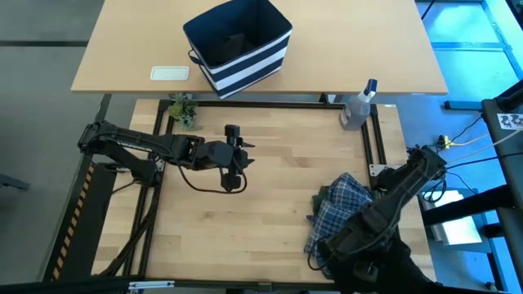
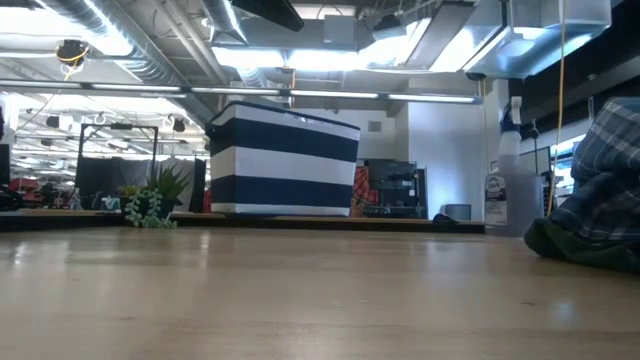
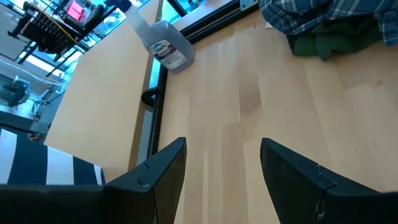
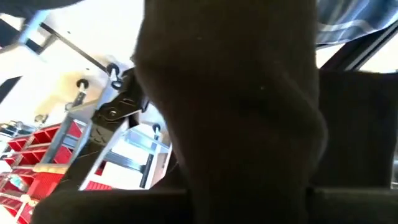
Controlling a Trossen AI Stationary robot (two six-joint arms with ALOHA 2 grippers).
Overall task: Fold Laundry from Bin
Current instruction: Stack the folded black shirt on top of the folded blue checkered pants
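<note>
The bin (image 1: 239, 45), navy with white stripes, stands on the far table, also seen in the low view (image 2: 283, 160). A blue-and-white plaid shirt (image 1: 337, 214) lies bunched on a dark olive garment (image 3: 336, 40) at the table's right. A black garment (image 1: 392, 273) bulks at the near right edge and fills the right wrist view (image 4: 236, 106). My right gripper (image 1: 359, 257) is raised there, its fingers hidden by that cloth. My left gripper (image 3: 221, 146) hovers open over bare wood left of centre (image 1: 245, 157), pointing toward the pile. My right gripper appears shut on the black garment (image 4: 236, 106), but the cloth drapes over the fingers and hides the place of contact. Which part it has, and whether one layer or several, cannot be told. The garment hangs around and below the raised gripper.
A clear spray bottle (image 1: 358, 106) stands at the far right corner of the work table. A small green plant (image 1: 184, 110) sits at the far left corner, and a white flat item (image 1: 170, 73) lies left of the bin. Bare wood stretches across the table's middle and left.
</note>
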